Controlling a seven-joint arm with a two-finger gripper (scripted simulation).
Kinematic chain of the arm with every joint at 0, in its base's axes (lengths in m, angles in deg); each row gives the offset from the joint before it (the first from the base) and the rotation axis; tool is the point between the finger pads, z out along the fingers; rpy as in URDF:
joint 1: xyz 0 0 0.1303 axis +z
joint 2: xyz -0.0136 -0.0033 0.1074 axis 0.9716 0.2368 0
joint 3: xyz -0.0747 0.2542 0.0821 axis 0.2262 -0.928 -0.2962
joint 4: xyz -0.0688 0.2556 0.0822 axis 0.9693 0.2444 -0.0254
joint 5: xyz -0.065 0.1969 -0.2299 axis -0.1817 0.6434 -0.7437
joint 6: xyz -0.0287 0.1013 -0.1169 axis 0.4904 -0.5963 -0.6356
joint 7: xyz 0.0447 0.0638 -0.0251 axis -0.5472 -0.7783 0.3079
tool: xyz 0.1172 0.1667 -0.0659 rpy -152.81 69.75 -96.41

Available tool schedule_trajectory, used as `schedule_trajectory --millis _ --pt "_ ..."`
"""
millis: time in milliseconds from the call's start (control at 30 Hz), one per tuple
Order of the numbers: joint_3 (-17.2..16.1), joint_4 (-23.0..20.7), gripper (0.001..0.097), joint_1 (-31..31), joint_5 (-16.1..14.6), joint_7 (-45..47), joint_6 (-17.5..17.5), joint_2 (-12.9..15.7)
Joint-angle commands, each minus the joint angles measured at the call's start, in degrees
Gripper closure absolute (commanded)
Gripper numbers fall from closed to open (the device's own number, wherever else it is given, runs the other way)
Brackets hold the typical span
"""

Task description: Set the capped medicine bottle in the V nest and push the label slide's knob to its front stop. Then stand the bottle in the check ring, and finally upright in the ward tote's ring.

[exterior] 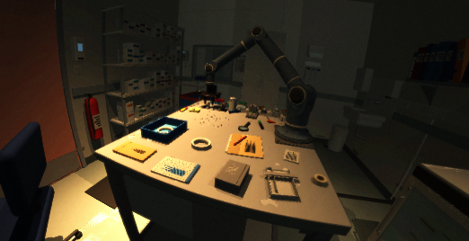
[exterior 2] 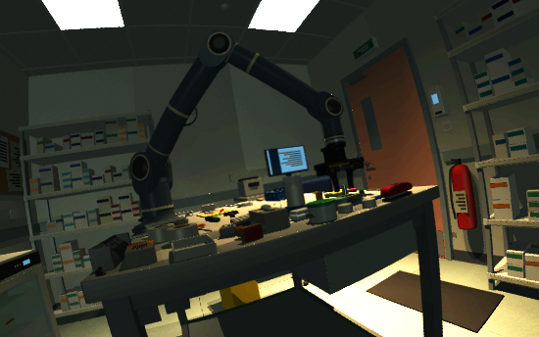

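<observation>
The capped medicine bottle is too small and dark to pick out under my gripper (exterior: pixel 210 101) (exterior 2: pixel 343 186), which is low over the far left corner of the table. The fingers stand partly open and are closing; what lies between them is hidden in shadow. The blue ward tote (exterior: pixel 164 129) with its ring inside sits near the table's left edge. The white check ring (exterior: pixel 201 143) lies on the table right of the tote. I cannot make out the V nest or the label slide for certain.
An orange tray (exterior: pixel 245 145) with tools lies mid-table, a dark box (exterior: pixel 232 175) and a metal frame (exterior: pixel 282 184) near the front edge. Small clutter and a grey canister (exterior 2: pixel 293 190) crowd the far edge. A red stapler (exterior 2: pixel 396 189) sits at the corner.
</observation>
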Motion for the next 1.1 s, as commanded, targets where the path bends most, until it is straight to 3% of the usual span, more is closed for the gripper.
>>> schedule_trajectory --millis 0,833,1067 --pt "-0.02 -0.05 0.0428 0.00 0.00 0.00 0.00 -0.06" --pt "-0.02 -0.05 0.0928 0.00 0.00 0.00 0.00 -0.06" --pt "-0.01 0.51 0.0933 -0.23 -0.06 0.01 -0.39 -0.22"
